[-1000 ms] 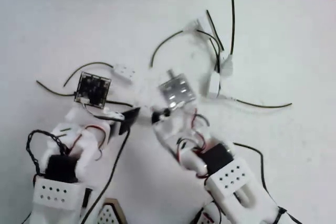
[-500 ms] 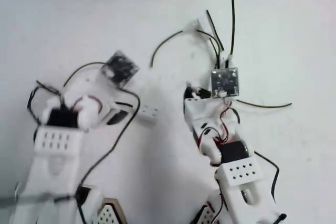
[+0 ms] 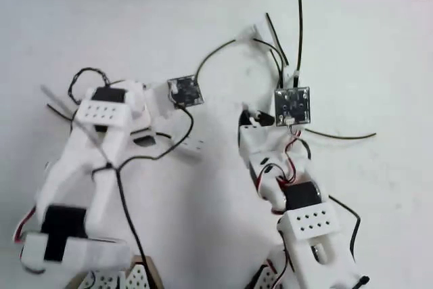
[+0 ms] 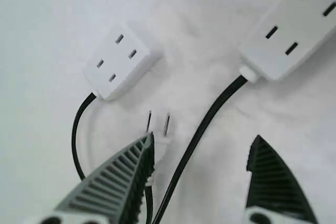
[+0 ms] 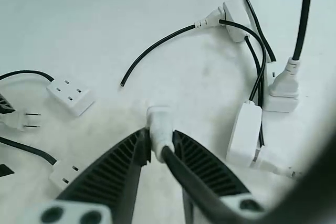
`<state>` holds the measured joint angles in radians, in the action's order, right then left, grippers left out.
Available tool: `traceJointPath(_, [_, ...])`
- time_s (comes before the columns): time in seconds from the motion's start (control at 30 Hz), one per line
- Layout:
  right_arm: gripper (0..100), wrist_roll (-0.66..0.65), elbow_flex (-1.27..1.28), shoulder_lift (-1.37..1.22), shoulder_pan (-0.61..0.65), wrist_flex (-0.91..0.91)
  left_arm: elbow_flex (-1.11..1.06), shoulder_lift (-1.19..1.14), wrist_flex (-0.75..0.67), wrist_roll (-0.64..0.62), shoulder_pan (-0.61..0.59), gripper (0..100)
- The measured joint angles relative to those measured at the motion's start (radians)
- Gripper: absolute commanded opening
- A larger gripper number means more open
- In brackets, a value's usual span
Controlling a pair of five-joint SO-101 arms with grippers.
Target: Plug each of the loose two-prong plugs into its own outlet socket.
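A loose white two-prong plug lies on the table with its prongs pointing at a small white outlet socket. My left gripper hangs open over it, one finger touching the plug's side. A second, longer outlet socket lies farther off, its black cord running between the fingers. My right gripper is shut on another white plug at the table's middle. From there the first plug and both sockets lie off to one side.
Toward the back right, several plugs sit joined to white sockets, with black cords crossing around them. A loose cord end lies near the middle. The left arm stretches over the table's left half.
The left arm has extended, bringing its gripper over the loose plug and sockets. The right arm moved right with its plug, then kept still.
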<state>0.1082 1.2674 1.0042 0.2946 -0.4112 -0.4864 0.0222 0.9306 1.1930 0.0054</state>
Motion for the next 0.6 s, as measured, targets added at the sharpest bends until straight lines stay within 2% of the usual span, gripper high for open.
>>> traceJointPath(0.3, [1.7,0.0,0.006,0.0,0.0,0.0,0.04,-0.143,-0.048,0.002,0.041,28])
traceJointPath(0.47, [1.7,0.0,0.006,0.0,0.0,0.0,0.04,-0.212,-0.137,-0.014,0.049,28])
traceJointPath(0.6, [1.7,0.0,0.006,0.0,0.0,0.0,0.04,-0.244,-0.16,-0.049,0.048,18])
